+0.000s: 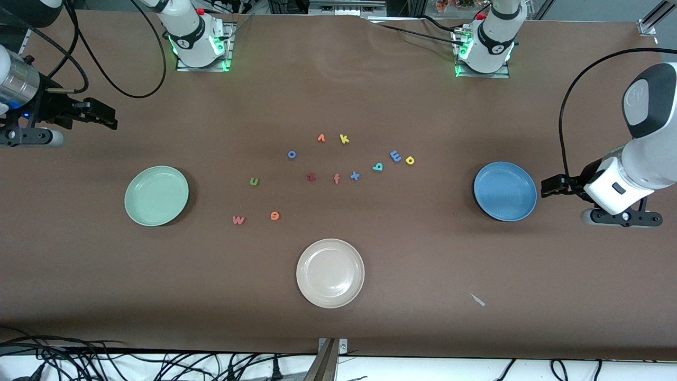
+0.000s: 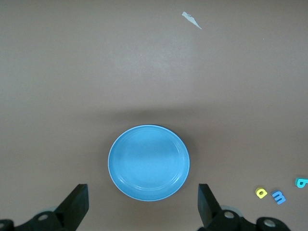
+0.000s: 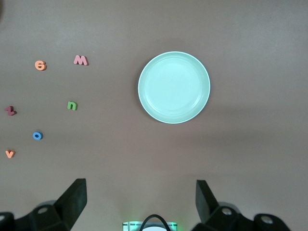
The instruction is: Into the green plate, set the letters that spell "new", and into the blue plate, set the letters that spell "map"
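Brown cloth covers the table (image 1: pixel 370 328). Both arms wait. The left gripper (image 2: pixel 143 204), fingers apart and holding nothing, hangs beside the blue plate (image 1: pixel 505 191). The right gripper (image 3: pixel 140 202), fingers apart too, hangs near the green plate (image 1: pixel 156 195). Little letters lie between the plates; the dark red one (image 1: pixel 311 177) is hard to read.

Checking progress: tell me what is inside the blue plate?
Nothing: the blue plate shows only its bare inside, nothing covered. The m, a and p lie on the table.

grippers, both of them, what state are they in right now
left gripper: open, holding nothing, above the blue plate.
right gripper: open, holding nothing, near the green plate.
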Tool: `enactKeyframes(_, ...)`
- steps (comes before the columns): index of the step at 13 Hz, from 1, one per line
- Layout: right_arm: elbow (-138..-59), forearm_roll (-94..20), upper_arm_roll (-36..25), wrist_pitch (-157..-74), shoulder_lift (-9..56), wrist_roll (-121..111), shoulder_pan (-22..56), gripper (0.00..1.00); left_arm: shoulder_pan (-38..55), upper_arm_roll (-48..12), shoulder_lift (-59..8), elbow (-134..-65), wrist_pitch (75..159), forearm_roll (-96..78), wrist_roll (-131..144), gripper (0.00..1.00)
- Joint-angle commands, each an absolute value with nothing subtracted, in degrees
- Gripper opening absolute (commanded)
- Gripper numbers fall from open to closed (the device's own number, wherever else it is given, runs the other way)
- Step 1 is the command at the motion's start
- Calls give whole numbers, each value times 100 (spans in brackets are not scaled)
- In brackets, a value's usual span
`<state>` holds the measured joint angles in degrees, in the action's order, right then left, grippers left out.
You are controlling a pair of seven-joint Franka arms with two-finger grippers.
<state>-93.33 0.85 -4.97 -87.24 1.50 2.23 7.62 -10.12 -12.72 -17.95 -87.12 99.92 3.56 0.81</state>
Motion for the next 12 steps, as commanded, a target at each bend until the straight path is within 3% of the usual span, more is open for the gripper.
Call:
enactKeyframes(1, -9264, -9, -536, -8666, 158, 193, 773, 100, -1011, -1248, -1775, -8719, 10037, 220, -62, 100)
enactKeyframes(12, -9264, -9, -536, -8666, 158, 193, 773, 100, -1020, -1248, -1819, -8666, 10037, 220, -62, 100)
